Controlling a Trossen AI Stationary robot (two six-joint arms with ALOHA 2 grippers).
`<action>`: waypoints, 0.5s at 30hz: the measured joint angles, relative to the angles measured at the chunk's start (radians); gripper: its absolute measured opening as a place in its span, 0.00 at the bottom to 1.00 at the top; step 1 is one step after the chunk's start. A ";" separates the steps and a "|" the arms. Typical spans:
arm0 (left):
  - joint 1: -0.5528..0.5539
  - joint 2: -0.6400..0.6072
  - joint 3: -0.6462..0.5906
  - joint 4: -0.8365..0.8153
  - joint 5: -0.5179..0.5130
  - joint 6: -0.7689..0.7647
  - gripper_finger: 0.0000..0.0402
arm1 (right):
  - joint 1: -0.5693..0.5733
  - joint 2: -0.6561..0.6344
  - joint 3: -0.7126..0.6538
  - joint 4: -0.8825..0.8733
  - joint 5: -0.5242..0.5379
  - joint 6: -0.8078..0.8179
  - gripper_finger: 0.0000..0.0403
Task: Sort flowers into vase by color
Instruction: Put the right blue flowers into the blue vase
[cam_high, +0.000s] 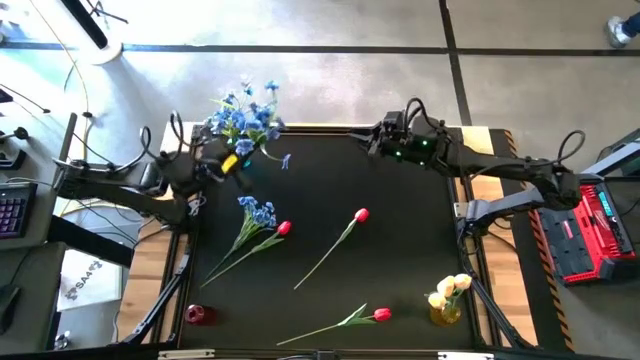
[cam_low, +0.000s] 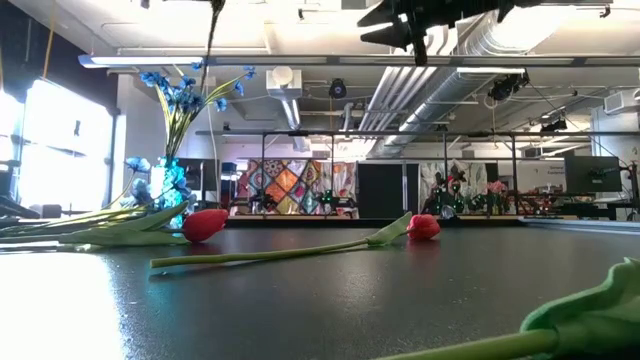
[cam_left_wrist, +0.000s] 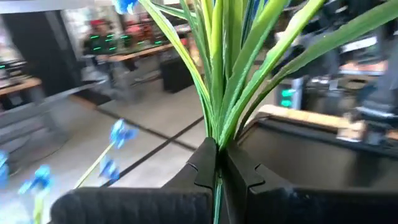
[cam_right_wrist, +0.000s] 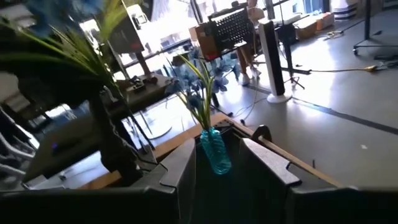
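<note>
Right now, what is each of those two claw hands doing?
Left gripper: closed on the green stems of a bushy blue flower spray.
Right gripper: open, holding nothing, facing the blue glass vase.

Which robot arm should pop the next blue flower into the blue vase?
Probably the left: its end effector already clamps a blue spray's stems beside the blue vase. The right end effector holds nothing.

A bushy blue spray (cam_high: 243, 118) stands bunched at the counter's far left corner, some of its stems in a clear blue vase (cam_right_wrist: 215, 151). A second blue spray (cam_high: 256, 211) lies flat beside a red tulip (cam_high: 284, 229). Two more red tulips (cam_high: 360, 214) (cam_high: 381, 315) lie on their sides mid-counter and near the front edge. Pale yellow tulips (cam_high: 450, 291) stand upright in a vase at the front right.
</note>
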 joint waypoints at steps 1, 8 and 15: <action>-0.021 -0.011 -0.026 -0.003 -0.059 -0.011 0.00 | -0.001 0.000 -0.008 0.008 -0.012 0.002 0.28; -0.102 -0.096 -0.234 0.097 -0.472 -0.109 0.00 | -0.007 0.000 -0.017 0.023 -0.048 -0.025 0.28; -0.108 -0.179 -0.371 0.282 -0.686 -0.202 0.00 | -0.007 0.000 -0.017 0.013 -0.065 -0.021 0.28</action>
